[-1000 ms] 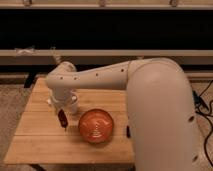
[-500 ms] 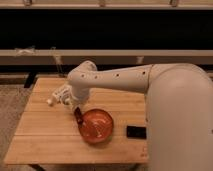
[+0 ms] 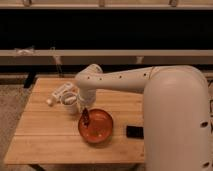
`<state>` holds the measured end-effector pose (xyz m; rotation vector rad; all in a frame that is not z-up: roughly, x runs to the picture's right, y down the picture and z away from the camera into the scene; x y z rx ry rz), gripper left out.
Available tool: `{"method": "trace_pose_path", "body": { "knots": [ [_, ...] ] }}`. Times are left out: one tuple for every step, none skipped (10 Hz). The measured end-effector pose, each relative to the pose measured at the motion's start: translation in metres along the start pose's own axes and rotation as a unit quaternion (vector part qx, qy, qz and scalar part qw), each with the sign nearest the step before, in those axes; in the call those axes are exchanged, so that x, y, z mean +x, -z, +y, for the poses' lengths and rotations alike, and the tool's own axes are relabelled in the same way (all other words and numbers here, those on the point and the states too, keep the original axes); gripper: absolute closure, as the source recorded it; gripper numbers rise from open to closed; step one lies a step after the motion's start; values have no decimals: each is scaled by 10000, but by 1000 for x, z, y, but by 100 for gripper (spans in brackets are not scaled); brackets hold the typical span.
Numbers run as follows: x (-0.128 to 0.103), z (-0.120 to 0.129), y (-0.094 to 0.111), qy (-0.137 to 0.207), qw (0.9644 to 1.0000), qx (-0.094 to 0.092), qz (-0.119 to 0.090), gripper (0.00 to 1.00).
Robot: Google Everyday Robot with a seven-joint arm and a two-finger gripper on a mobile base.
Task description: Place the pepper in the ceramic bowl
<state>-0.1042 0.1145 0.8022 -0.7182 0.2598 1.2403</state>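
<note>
The pepper (image 3: 86, 117) hangs upright over the left inner edge of the ceramic bowl (image 3: 96, 126), its long axis running near vertical and its dark tip pointing down into the basin. It sits directly beneath the gripper (image 3: 85, 111), whose fingers are opening at the pepper's upper end. Pepper and bowl floor look apart, though the gap cannot be judged exactly. The release therefore turns on one relation: the pepper lies straight below the fingers and just inside the bowl's left rim, so the opening fingers should drop it into the bowl, while any drift leftward risks landing it on the rim or the wooden table (image 3: 45, 135).

Just left of the bowl stands a small white cup (image 3: 70, 102), with a clear plastic bottle (image 3: 58, 94) lying on its side beyond it, farther left and toward the back of the table. A small black object (image 3: 134, 132) rests on the table right of the bowl. The white arm (image 3: 125, 80) reaches in from the right, above the bowl.

Compared with half a second ago, the pepper, which was then at the bowl's outer left rim, is now within the rim line. The arm's elbow has swung rightward, exposing the cup and bottle more fully. The bowl, cup and black object keep their places.
</note>
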Motion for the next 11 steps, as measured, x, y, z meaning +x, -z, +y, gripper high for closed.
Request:
{"method": "trace_pose_path", "body": {
  "knots": [
    [2, -8, -1, -95, 10000, -5, 7, 25],
    [5, -17, -1, -196, 9998, -27, 6, 20],
    [10, -26, 0, -277, 9996, -51, 8, 20],
    [15, -34, 0, -317, 9995, -78, 10, 20],
    [22, -38, 2, -283, 9995, -141, -4, 20],
    [28, -34, 4, -205, 9995, -226, -36, 20],
    [33, -34, 8, -176, 9994, -284, -58, 20],
    [36, -36, 11, -164, 9993, -323, -71, 20],
    [36, -33, 11, -141, 9993, -330, -67, 20],
    [36, -33, 11, -140, 9993, -338, -67, 20],
    [36, -34, 11, -151, 9993, -332, -68, 20]
  ]
}}
